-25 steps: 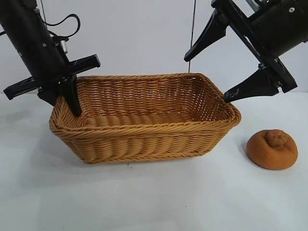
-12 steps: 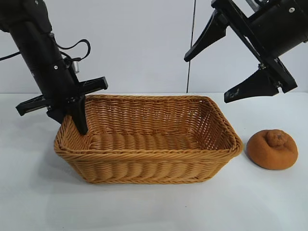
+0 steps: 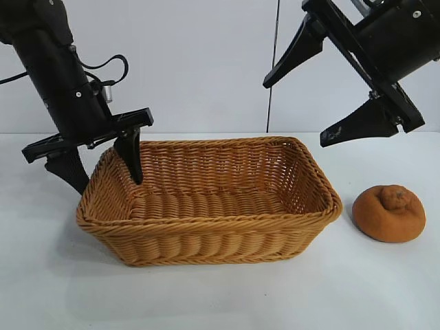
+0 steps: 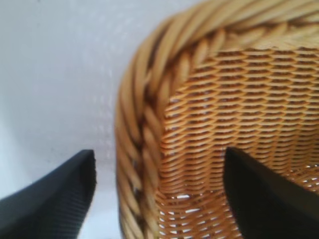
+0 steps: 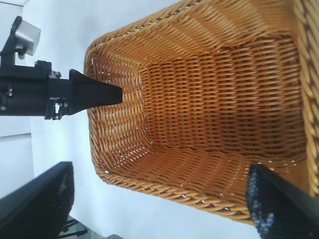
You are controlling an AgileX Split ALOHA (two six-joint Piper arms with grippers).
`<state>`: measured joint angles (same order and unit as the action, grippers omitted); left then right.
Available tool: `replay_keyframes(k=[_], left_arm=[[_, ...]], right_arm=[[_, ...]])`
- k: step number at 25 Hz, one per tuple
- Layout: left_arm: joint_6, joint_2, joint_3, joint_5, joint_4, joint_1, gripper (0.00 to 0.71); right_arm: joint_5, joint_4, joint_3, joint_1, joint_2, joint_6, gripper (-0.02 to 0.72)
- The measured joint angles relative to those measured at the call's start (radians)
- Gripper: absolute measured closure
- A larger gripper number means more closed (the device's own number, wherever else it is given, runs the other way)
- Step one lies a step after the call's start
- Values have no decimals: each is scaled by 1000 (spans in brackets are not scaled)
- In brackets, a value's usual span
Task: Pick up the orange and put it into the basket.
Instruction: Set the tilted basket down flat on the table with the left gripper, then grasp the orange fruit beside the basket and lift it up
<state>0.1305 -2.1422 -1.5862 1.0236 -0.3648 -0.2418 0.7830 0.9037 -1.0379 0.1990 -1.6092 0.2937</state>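
Observation:
The orange (image 3: pixel 389 213), dull brownish-orange with a knobby top, lies on the white table to the right of the wicker basket (image 3: pixel 206 221), apart from it. My left gripper (image 3: pixel 108 184) is open and straddles the basket's left rim, one finger outside and one inside, gripping nothing. The left wrist view shows that rim (image 4: pixel 144 124) between the spread fingers of the left gripper (image 4: pixel 159 154). My right gripper (image 3: pixel 295 112) is open and empty, high above the basket's right end. In the right wrist view the right gripper (image 5: pixel 160 169) looks down at the basket's rim (image 5: pixel 149 186). The orange is out of both wrist views.
The basket has nothing in it. The white table (image 3: pixel 220 302) runs in front of the basket and around the orange. A white wall stands behind. The left arm's finger (image 5: pixel 94 93) shows in the right wrist view over the basket's far end.
The left gripper, shut on the basket's left rim, lowered the raised basket onto the table, then opened and let the rim go. The right arm and the orange have not moved.

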Motion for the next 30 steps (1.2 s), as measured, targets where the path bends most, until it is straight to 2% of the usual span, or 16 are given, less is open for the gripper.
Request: replay_keyframes(k=[8,12,16,21,25,30], left_arm=[[-37,144,-91,99,136,9,163],[-40,154,-148,173,232,72,161],[-44,156,-162,185,342,143,161],[-47,193,-163,188,374,177,161],[-65,298,-90,188,354,176,161],[-88,513,136,188,354,176,161]], right_arm=[[1,-1,0,0,0,0,64],[1,-1,0,0,0,0,64],[1,-1,0,0,0,0,64],[2,-5,0,0,0,0,64],[3,-5,0,0,0,0,64],[6,-7,0,0,0,0,64]])
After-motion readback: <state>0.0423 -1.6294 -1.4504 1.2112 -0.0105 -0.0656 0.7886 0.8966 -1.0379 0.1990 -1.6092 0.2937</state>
